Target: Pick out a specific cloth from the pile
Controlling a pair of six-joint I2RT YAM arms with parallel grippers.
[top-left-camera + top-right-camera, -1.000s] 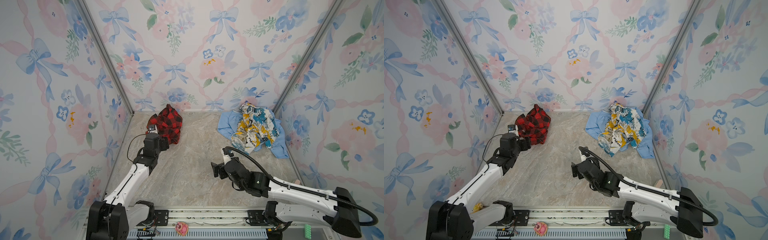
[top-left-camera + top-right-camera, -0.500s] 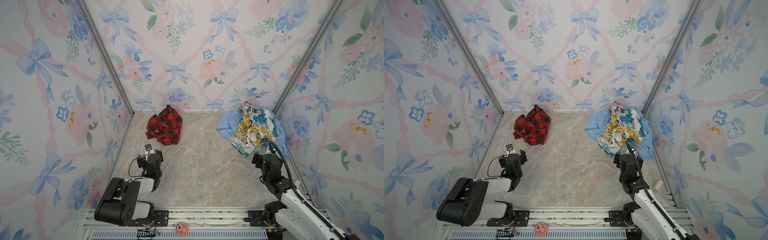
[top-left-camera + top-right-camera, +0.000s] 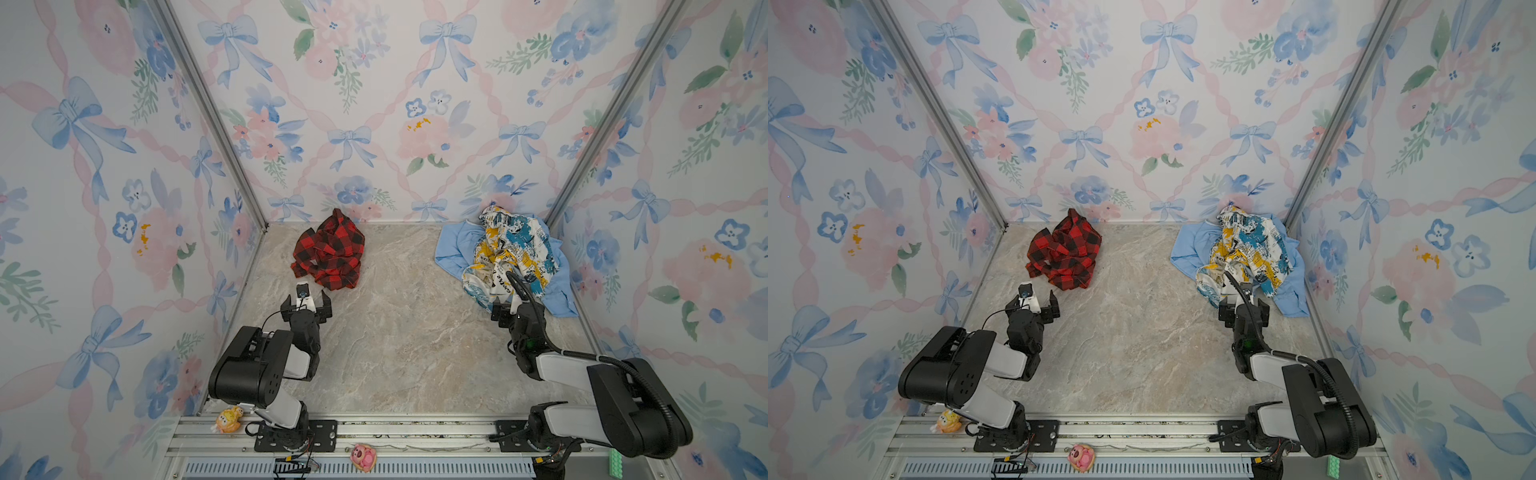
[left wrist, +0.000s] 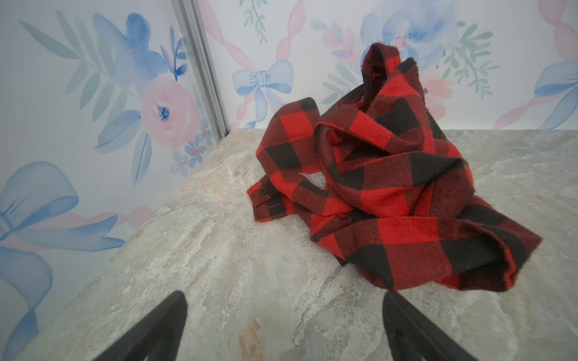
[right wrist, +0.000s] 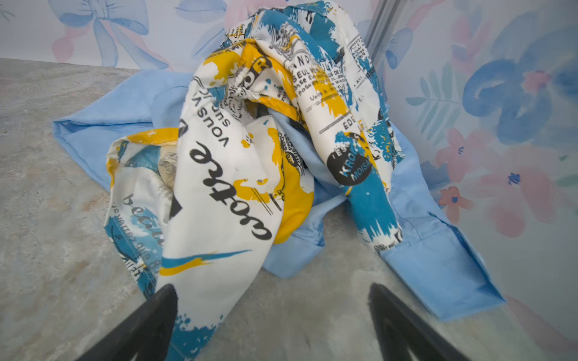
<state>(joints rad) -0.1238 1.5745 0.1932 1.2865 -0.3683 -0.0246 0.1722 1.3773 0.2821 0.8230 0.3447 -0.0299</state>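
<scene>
The cloth (image 3: 328, 257) (image 3: 1065, 255), red-and-black checked, lies crumpled by itself on the marble floor near the back wall, left of centre. It is apart from the pile (image 3: 507, 253) (image 3: 1246, 249) in the back right corner, where a white cloth with yellow and teal print (image 5: 234, 187) lies on a light blue shirt (image 5: 438, 250). My left gripper (image 3: 306, 305) (image 3: 1034, 305) (image 4: 284, 300) stands open and empty just in front of the checked cloth (image 4: 375, 187). My right gripper (image 3: 515, 309) (image 3: 1244, 305) (image 5: 272, 290) stands open at the pile's near edge, one finger over the white cloth's hem.
Floral walls close in the floor on three sides, with metal posts (image 3: 208, 112) at the back corners. A metal rail (image 3: 415, 432) along the front carries both arm bases, a small yellow toy (image 3: 230, 419) and a pink toy (image 3: 363, 457).
My left arm drew back toward the front rail. My left gripper came away from the checked cloth, which stayed put. My right gripper swung from mid-floor to the right, by the pile.
</scene>
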